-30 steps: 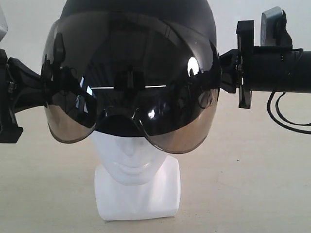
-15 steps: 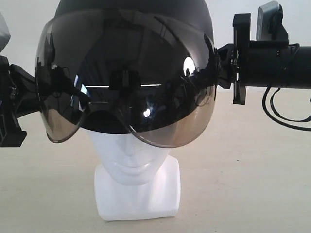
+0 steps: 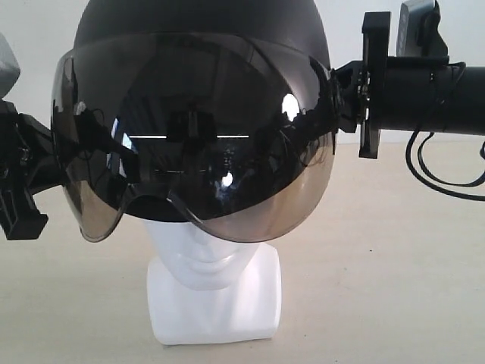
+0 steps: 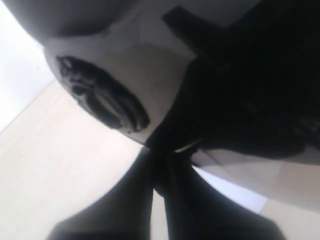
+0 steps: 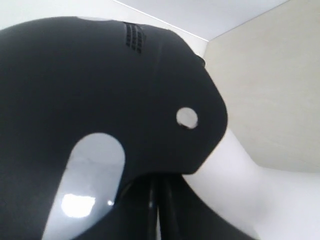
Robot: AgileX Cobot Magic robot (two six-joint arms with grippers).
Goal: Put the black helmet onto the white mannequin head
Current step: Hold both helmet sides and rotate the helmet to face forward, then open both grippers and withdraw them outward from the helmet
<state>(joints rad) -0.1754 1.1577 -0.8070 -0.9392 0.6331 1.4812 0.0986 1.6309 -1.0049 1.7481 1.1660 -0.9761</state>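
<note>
The black helmet (image 3: 201,30) with its smoky visor (image 3: 197,144) sits low over the white mannequin head (image 3: 204,258), hiding everything above the nose. My left gripper (image 3: 57,163) is shut on the helmet's left edge, my right gripper (image 3: 337,95) shut on nothing by its right edge. In the left wrist view the closed fingers (image 4: 172,200) pinch the helmet's rim (image 4: 235,100), with the visor's edge (image 4: 100,100) nearby. In the right wrist view the helmet's shell (image 5: 100,90) with a side screw hole (image 5: 187,118) fills the picture, my right gripper (image 5: 159,192) closed on nothing under its rim and the white head (image 5: 235,185) beside it.
The head's blocky base (image 3: 214,307) stands on a pale beige tabletop (image 3: 379,288). A black cable (image 3: 439,178) loops under the right arm (image 3: 424,98). A white wall lies behind.
Both grippers have moved the helmet slightly left, and its visor now tilts down on the left over the mannequin's face. Both grippers stay shut.
</note>
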